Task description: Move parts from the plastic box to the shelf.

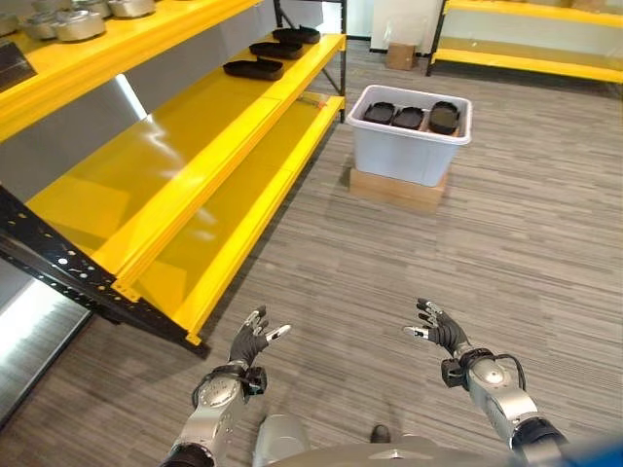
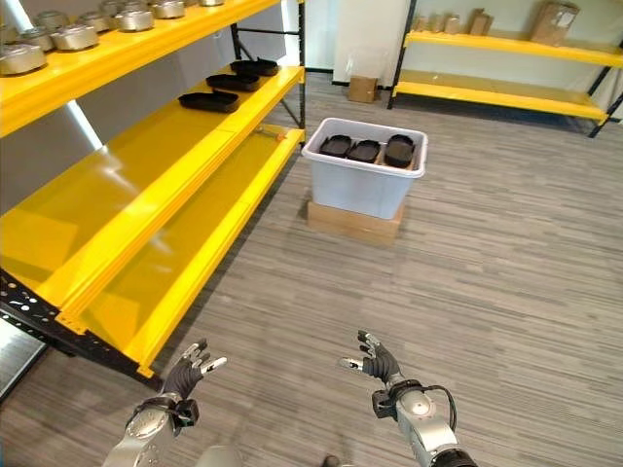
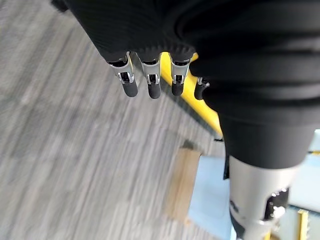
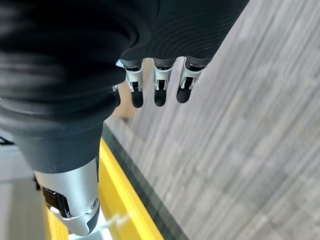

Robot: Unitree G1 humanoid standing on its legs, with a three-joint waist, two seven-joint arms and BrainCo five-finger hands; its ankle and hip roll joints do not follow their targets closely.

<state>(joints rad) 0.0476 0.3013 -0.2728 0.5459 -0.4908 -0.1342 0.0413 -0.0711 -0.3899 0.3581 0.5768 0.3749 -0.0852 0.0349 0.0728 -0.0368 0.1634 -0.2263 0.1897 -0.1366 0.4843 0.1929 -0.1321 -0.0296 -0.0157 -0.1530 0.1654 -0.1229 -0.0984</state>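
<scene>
A pale plastic box [image 1: 407,146] stands on a flat cardboard base [image 1: 397,190] far ahead on the floor, with three black parts [image 1: 410,117] lying flat inside it. Three more black parts [image 1: 275,49] lie on the far end of the yellow shelf [image 1: 185,146] along my left. My left hand [image 1: 252,341] and right hand [image 1: 440,331] hover well above the floor, well short of the box, both open with relaxed fingers [image 3: 150,82] and empty. The box is also in the right eye view [image 2: 365,180].
The yellow rack's lower shelf [image 1: 234,224] juts out near my left hand, its black corner post [image 1: 97,292] close by. Metal round parts [image 1: 78,21] sit on the top shelf. Another yellow rack [image 2: 506,68] and a cardboard box [image 2: 363,89] stand at the far wall.
</scene>
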